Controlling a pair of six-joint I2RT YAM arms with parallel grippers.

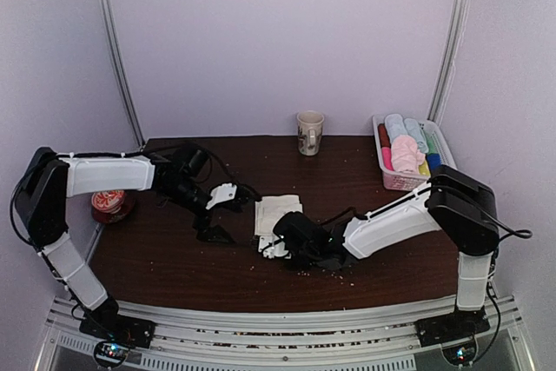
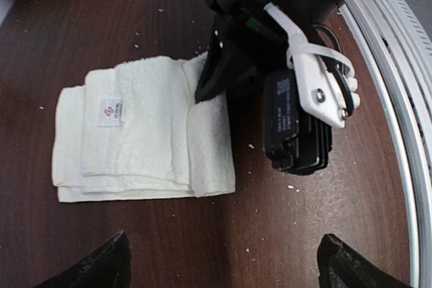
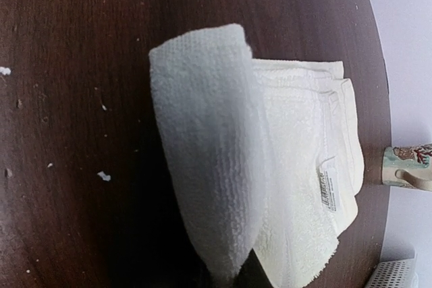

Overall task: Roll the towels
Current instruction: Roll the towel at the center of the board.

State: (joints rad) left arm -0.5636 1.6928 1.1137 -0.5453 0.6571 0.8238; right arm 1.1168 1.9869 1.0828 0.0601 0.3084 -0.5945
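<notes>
Between the pinching fingers of my right gripper (image 1: 274, 245), the cream towel (image 2: 142, 133) lifts its end, rolling barely begun; my left gripper (image 2: 229, 264) hangs spread.

Cream towel (image 2: 145, 133) looped terry cloth, table (image 2: 101, 25) dark matt wood
</notes>
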